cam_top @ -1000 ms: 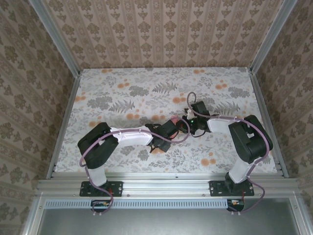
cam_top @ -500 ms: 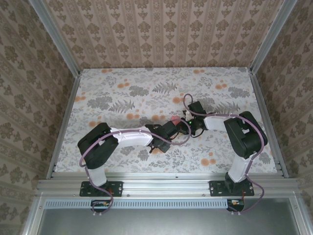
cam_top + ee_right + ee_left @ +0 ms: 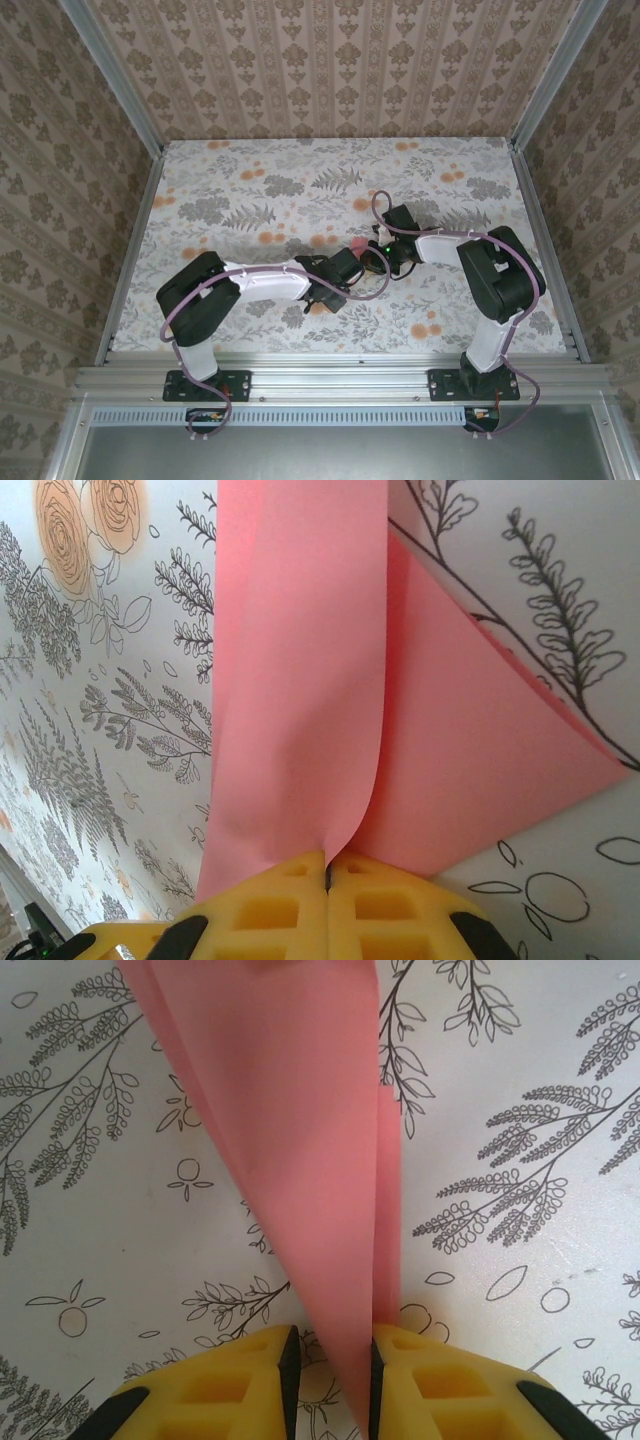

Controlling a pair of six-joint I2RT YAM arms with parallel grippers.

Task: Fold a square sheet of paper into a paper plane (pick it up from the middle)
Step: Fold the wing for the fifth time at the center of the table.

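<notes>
Paper plane (image 3: 300, 1140), plain coral-pink, folded
Narrows to a slim creased point at one end, spreads at the other into overlapping layers with a triangular flap splayed sideways; pinched at the spread end, near the middle of the table (image 3: 250, 170).

Top external: fixed high behind the arm bases (image 3: 200, 383), angled down across the whole table (image 3: 250, 190), far off. Left wrist and right wrist: very close, aimed down at its surface past the left gripper (image 3: 330, 1360) and right gripper (image 3: 327, 865). Shared across all three: the paper plane (image 3: 300, 1140) mid-table.
</notes>
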